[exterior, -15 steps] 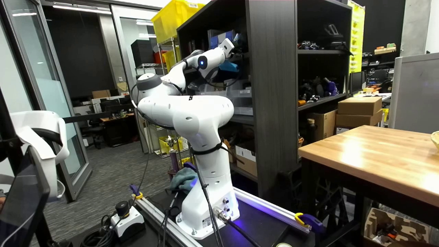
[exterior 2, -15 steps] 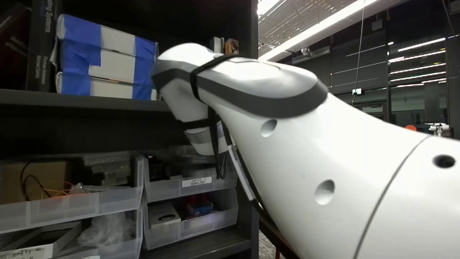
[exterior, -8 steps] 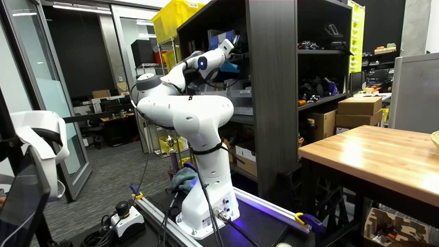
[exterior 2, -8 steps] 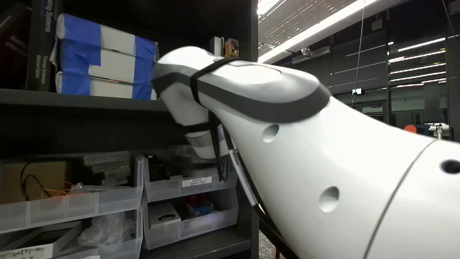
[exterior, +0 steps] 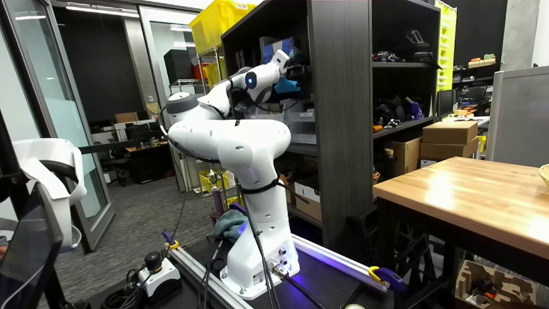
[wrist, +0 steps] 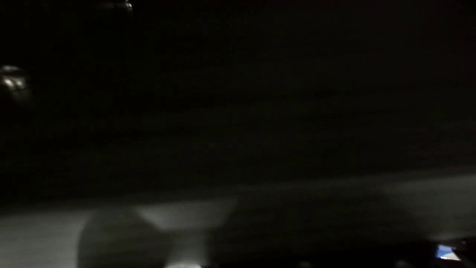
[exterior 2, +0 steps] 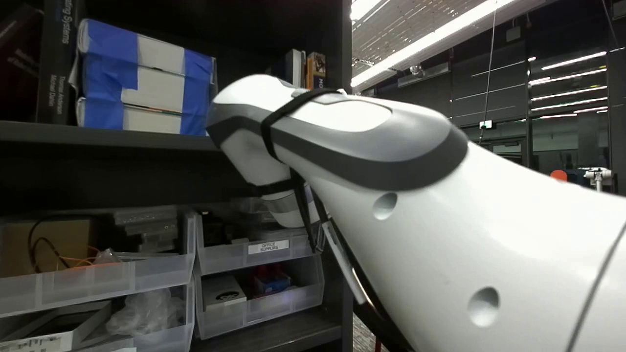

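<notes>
You couldn't tell if the dim gripper [exterior: 295,71] was spread or clamped; near it, upper centre in an exterior view, 1 blue item [exterior: 286,86] seemed light, soft, best pinched by an edge.

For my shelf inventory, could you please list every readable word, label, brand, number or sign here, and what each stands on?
"OFFICE SUPPLIES": white label on a translucent plastic bin.
"ating Systems", start cut off: spine of a thick black book.
"Thomas Anderson": same spine, beside a blurred name.
Too small or blurred: dark red book, orange book, flat white box, green and white sign, yellow plastic bin.
</notes>
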`<state>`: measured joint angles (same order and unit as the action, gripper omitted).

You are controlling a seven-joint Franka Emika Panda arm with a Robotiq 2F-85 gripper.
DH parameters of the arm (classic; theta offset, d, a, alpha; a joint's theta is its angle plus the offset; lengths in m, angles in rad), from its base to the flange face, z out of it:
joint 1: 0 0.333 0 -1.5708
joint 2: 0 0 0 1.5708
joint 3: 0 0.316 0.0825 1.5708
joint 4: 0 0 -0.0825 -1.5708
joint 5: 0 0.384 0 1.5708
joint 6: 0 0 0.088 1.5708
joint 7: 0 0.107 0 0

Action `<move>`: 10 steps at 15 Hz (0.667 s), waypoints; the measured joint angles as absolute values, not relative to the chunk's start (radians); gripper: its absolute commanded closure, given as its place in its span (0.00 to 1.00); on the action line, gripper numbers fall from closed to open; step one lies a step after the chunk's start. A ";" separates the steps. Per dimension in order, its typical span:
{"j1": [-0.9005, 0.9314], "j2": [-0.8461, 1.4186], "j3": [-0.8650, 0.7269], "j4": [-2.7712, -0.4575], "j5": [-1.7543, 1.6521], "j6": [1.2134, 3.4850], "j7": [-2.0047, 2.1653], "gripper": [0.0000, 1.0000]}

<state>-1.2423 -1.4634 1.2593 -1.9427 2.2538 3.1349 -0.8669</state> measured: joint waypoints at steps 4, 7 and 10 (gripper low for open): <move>-1.184 -1.463 1.253 -2.013 2.254 3.146 -0.874 0.00; -1.148 -1.463 1.242 -2.090 2.253 3.156 -0.881 0.00; -1.128 -1.463 1.243 -2.108 2.251 3.157 -0.900 0.00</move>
<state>-1.1277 -1.4634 1.2425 -2.1081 2.2513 3.1571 -0.9004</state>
